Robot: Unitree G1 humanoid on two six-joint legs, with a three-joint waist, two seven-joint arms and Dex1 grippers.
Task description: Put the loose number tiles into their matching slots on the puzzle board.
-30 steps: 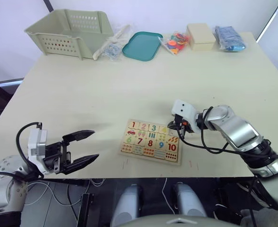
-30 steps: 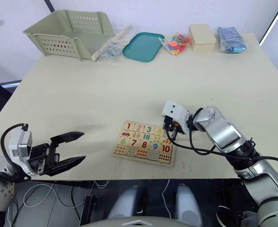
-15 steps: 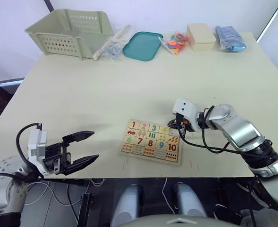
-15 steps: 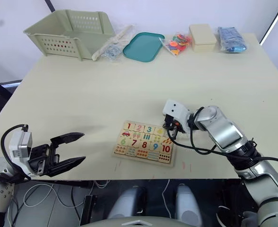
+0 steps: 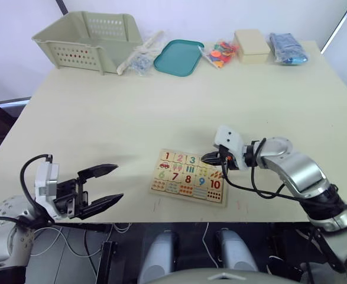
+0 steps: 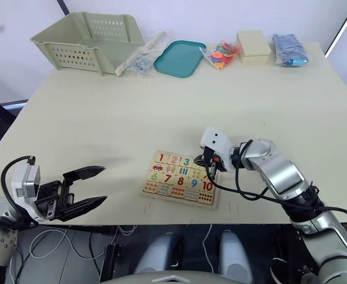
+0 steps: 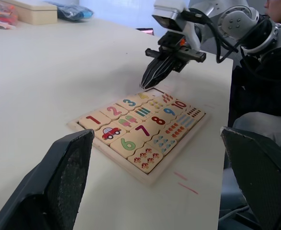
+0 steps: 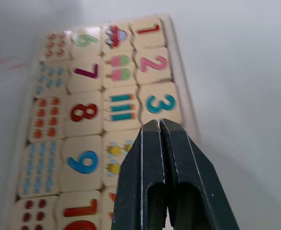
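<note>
The puzzle board (image 5: 188,176) lies flat near the table's front edge. Number tiles 1 (image 8: 147,29), 2 (image 8: 153,63) and 3 (image 8: 160,103) sit in its top row of slots. My right gripper (image 5: 206,158) is shut, its fingers pressed together with nothing seen between them. Its tip points down at the top row just past the 3 and hides what lies beneath. In the left wrist view the right gripper (image 7: 150,79) hovers at the board's far edge. My left gripper (image 5: 118,182) hangs open off the table's front left, well apart from the board.
Along the back edge stand a pale green basket (image 5: 87,41), a clear plastic bag (image 5: 139,59), a teal tray (image 5: 178,57), a bag of colourful pieces (image 5: 219,52), a cream box (image 5: 251,46) and a blue bag (image 5: 287,48).
My right gripper has swung left from the board's top right corner until its tip is over the top row beside the 3. The left arm has stayed put.
</note>
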